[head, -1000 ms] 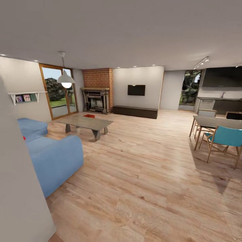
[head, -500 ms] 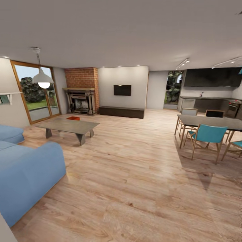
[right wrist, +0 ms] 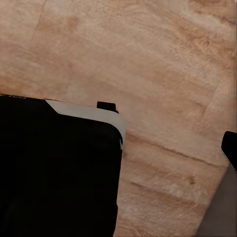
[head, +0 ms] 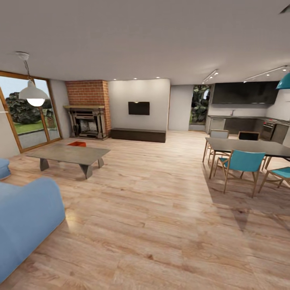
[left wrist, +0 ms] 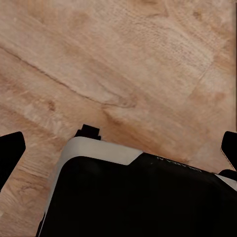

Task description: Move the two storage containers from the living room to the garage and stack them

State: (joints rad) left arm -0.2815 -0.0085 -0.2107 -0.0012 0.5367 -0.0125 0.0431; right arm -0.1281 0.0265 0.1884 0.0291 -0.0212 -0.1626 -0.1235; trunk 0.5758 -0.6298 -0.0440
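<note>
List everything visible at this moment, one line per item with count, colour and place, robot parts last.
storage container: one visible, orange-red, on the floor behind the coffee table, before the fireplace
coffee table: one, grey, left of centre
sofa: one, blue, near left
fireplace: one, red brick with dark wood, far wall
glass doors: wood-framed, left wall
pendant lamp: one, white, upper left
television: one, black, far wall
low bench: one, dark, under the television
dining table: one, dark, right
chairs: teal, at the dining table
floor: light wood planks
robot base: black with a white edge, left wrist view
left gripper: dark fingertips at the frame edges, wide apart
</note>
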